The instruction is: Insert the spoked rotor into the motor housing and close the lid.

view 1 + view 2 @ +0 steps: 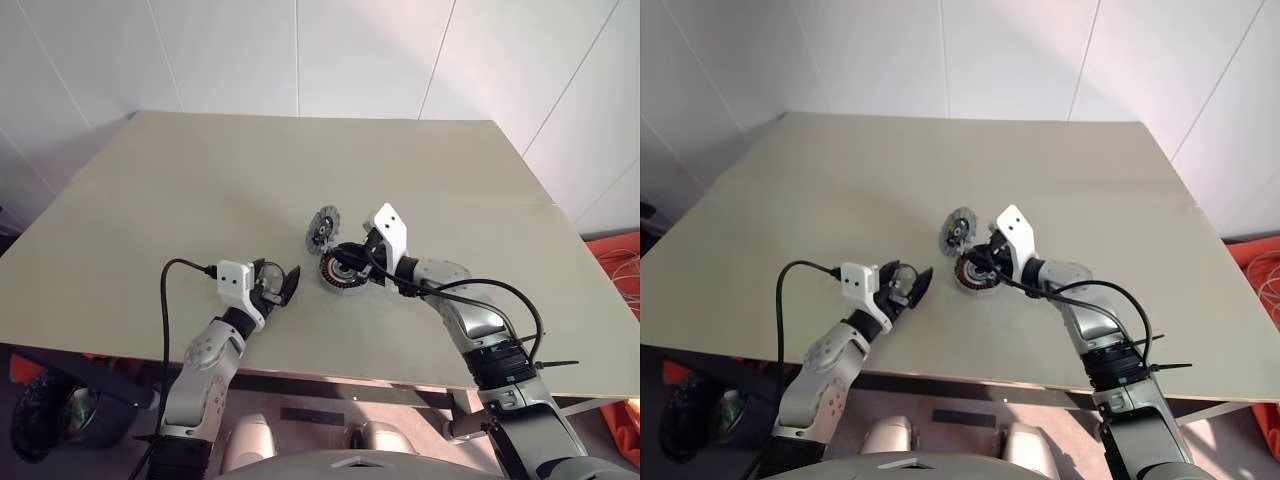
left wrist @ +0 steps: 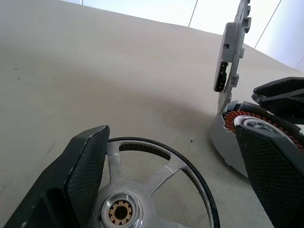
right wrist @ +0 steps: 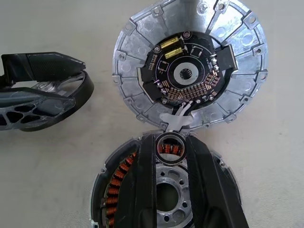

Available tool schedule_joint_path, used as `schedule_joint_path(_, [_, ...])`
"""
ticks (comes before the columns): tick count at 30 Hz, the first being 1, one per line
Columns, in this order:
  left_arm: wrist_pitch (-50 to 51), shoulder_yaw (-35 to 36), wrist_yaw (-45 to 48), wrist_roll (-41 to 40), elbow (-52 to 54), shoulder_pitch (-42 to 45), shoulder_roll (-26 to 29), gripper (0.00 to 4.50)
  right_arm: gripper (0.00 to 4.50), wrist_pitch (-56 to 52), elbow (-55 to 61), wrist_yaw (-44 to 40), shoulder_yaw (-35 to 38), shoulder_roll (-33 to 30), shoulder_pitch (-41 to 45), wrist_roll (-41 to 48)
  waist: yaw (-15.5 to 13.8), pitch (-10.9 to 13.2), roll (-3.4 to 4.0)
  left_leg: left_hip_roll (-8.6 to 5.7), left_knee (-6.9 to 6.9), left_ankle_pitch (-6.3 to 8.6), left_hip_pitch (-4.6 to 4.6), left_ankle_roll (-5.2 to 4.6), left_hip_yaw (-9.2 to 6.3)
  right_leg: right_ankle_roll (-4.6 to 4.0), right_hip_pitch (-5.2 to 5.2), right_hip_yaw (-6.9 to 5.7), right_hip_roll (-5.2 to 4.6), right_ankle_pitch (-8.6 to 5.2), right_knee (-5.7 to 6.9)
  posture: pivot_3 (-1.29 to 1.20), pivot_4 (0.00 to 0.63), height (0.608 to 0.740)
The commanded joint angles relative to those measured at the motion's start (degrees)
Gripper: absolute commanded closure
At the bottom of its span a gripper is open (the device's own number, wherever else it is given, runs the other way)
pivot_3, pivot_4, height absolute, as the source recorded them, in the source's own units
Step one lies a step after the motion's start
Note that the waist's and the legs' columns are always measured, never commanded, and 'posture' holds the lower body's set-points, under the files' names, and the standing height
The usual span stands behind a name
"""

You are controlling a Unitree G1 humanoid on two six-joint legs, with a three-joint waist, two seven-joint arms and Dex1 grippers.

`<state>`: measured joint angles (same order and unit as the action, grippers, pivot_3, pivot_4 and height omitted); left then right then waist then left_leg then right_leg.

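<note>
Claw, left (image 2: 171, 190): fingers spread wide across the rim of the spoked rotor (image 2: 142, 190), a flat grey metal wheel with a brass-toothed hub and dark outer band, held near the tabletop's (image 1: 200, 180) front edge. Judged stiff, fairly heavy, smooth; best held by the rim, as here. Claw, right (image 3: 172, 147): nearly together on a small metal ring (image 3: 171, 145), above the motor housing (image 1: 345, 272) at mid-tabletop. Housing: round, copper windings, silver centre. Lid (image 3: 190, 61): ribbed cast metal, circuit board inside, standing open.

Grey arms, white wrists, black cables
</note>
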<state>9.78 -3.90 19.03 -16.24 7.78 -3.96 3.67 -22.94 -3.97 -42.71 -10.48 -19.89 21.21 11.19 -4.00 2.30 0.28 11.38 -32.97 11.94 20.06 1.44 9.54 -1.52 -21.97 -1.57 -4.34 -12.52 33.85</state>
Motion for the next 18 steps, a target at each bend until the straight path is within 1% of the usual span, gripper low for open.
schedule_joint_path(1, [-0.2, -0.1, -0.4, 0.4, 1.5, -0.5, 0.1, 0.00, 3.92, 0.9, 2.4, -0.6, 0.1, -1.1, -0.9, -0.2, 0.0, 0.0, 0.00, 0.00, 0.00, 0.00, -0.01, 0.00, 0.00, 0.00, 0.01, 0.00, 0.00, 0.00, 0.00, 0.00, 0.000, 0.740])
schedule_joint_path(10, [-0.1, -0.3, -0.4, 0.3, 1.6, -0.8, 0.3, 0.00, 3.92, -0.4, 5.6, -1.5, 0.1, -2.7, -3.7, 0.0, 0.0, 0.0, 0.00, 0.01, 0.00, 0.00, -0.04, 0.01, 0.00, 0.01, 0.02, 0.01, 0.01, -0.01, 0.03, 0.00, 0.000, 0.740])
schedule_joint_path(18, [-0.3, -0.4, -0.4, 0.4, 1.3, -0.6, 0.3, 0.00, 3.92, -0.3, 4.8, -1.4, 0.0, -2.3, -3.0, -0.4, 0.0, 0.0, 0.00, 0.00, -0.01, 0.00, -0.04, 0.00, 0.00, 0.01, 0.02, 0.01, 0.00, 0.00, 0.03, 0.00, 0.000, 0.740])
